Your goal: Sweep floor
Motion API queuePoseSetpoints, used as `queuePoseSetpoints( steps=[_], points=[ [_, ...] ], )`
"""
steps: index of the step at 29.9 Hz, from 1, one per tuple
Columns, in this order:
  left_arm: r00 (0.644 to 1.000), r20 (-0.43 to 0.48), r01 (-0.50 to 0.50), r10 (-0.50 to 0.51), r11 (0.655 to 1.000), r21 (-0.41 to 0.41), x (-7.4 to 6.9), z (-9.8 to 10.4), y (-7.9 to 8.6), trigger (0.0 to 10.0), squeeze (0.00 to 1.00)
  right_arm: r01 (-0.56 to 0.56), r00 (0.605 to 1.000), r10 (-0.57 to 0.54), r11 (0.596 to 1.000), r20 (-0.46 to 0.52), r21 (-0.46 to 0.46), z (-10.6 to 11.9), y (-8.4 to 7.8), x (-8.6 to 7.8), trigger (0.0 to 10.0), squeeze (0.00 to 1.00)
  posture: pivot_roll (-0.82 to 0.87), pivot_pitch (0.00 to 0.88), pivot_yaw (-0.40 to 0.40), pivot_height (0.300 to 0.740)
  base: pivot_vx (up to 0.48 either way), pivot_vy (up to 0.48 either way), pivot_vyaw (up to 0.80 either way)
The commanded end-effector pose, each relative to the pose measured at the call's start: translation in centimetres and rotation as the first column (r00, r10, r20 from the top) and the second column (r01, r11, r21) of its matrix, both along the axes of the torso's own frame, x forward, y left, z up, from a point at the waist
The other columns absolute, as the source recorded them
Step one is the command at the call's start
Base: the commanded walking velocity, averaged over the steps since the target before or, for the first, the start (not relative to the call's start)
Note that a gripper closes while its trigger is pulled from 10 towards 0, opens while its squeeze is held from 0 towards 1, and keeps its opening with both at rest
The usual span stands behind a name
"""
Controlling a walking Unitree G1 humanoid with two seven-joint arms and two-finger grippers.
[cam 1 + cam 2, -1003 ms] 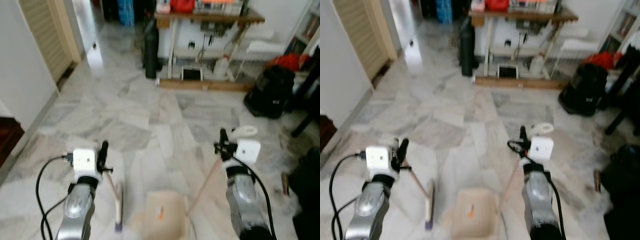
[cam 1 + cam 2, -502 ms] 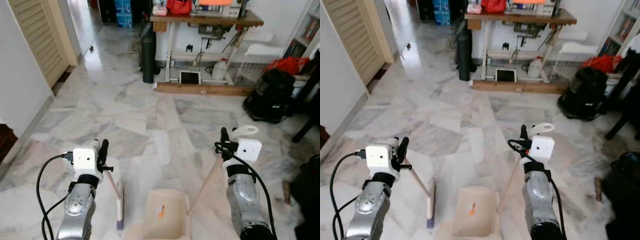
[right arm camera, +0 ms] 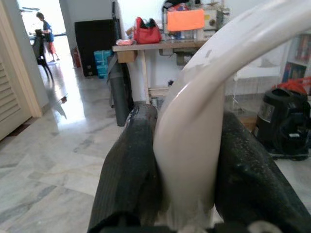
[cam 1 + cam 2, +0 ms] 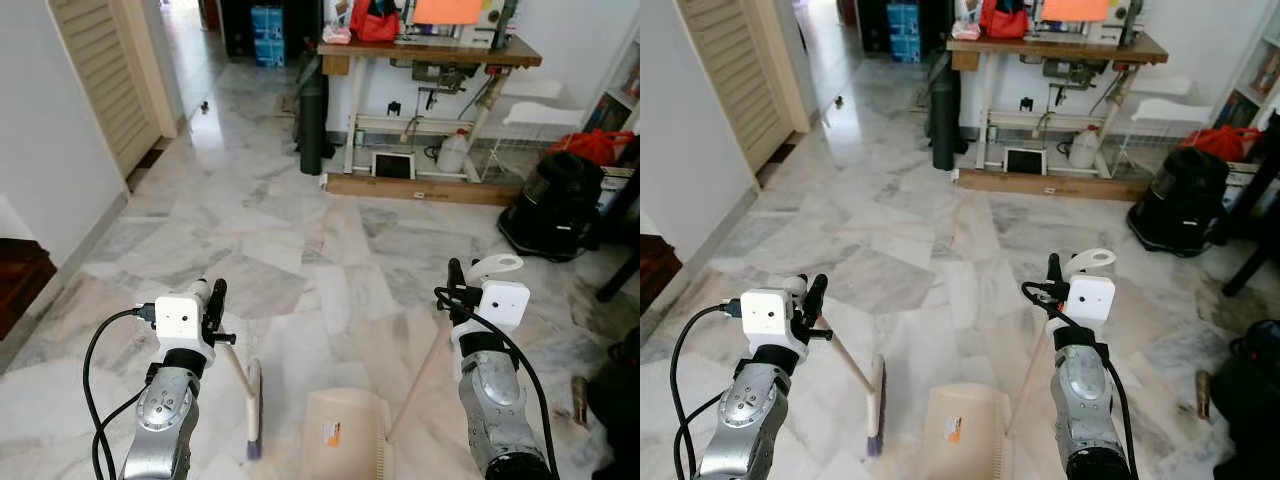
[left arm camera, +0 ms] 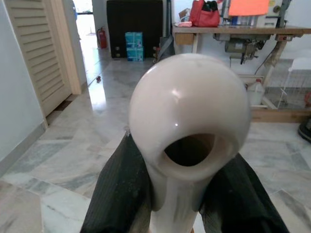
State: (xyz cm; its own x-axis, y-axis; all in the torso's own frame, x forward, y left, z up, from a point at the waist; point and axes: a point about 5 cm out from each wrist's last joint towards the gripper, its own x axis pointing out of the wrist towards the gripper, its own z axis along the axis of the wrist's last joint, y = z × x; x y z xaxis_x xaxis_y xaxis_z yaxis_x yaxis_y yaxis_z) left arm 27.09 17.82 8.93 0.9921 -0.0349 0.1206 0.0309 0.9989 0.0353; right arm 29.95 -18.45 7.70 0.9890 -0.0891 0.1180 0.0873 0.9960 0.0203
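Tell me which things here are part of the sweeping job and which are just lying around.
For the job:
broom, held in the left gripper
dustpan, its handle held in the right gripper
marble floor

Lying about:
sewing table
red bag
black vacuum cleaner
blue boxes

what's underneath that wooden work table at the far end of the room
Under the wooden table, a small framed panel leans at the back beside a white jug, both above a wooden plank on the floor. Cables hang down; whatever lies behind the table legs is hidden.
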Motion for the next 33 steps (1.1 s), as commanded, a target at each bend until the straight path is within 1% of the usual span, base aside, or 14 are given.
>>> queuePoseSetpoints(
  steps=[1, 8, 11, 15, 33],
  points=[
    [0.999, 0.045, 0.004, -0.004, 1.0, -0.001, 0.29, 1.0, -0.16, 10.0, 0.0, 0.008, 1.0, -0.008, 1.0, 0.013, 0.009, 0.47, -0.23, 0.32, 10.0, 0.0, 0.03, 0.0, -0.023, 0.74, 0.0, 0.0, -0.76],
    [0.999, 0.042, 0.003, -0.002, 1.0, -0.005, 0.32, 0.96, -0.1, 10.0, 0.0, 0.005, 1.0, -0.005, 1.0, 0.011, 0.002, 0.47, -0.14, 0.34, 10.0, 0.0, 0.03, 0.0, -0.023, 0.74, 0.0, 0.0, -0.74],
    [0.999, 0.033, -0.005, 0.006, 1.0, -0.022, 0.39, 0.9, -0.08, 10.0, 0.0, 0.005, 1.0, -0.005, 1.0, 0.012, 0.001, 0.54, -0.17, 0.38, 10.0, 0.0, 0.03, 0.0, -0.023, 0.74, 0.0, 0.48, -0.74],
    [0.999, 0.045, 0.005, -0.005, 1.0, -0.007, 0.38, 0.99, -0.15, 10.0, 0.0, 0.004, 1.0, -0.004, 1.0, 0.01, 0.0, 0.5, -0.17, 0.37, 10.0, 0.0, 0.03, 0.0, -0.022, 0.74, 0.0, 0.401, -0.73],
    [0.999, 0.045, 0.006, -0.005, 1.0, -0.004, 0.37, 1.04, -0.07, 10.0, 0.0, 0.004, 1.0, -0.004, 1.0, 0.007, -0.001, 0.46, -0.13, 0.39, 10.0, 0.0, 0.03, 0.0, -0.02, 0.74, 0.0, 0.0, -0.72]
  ],
)
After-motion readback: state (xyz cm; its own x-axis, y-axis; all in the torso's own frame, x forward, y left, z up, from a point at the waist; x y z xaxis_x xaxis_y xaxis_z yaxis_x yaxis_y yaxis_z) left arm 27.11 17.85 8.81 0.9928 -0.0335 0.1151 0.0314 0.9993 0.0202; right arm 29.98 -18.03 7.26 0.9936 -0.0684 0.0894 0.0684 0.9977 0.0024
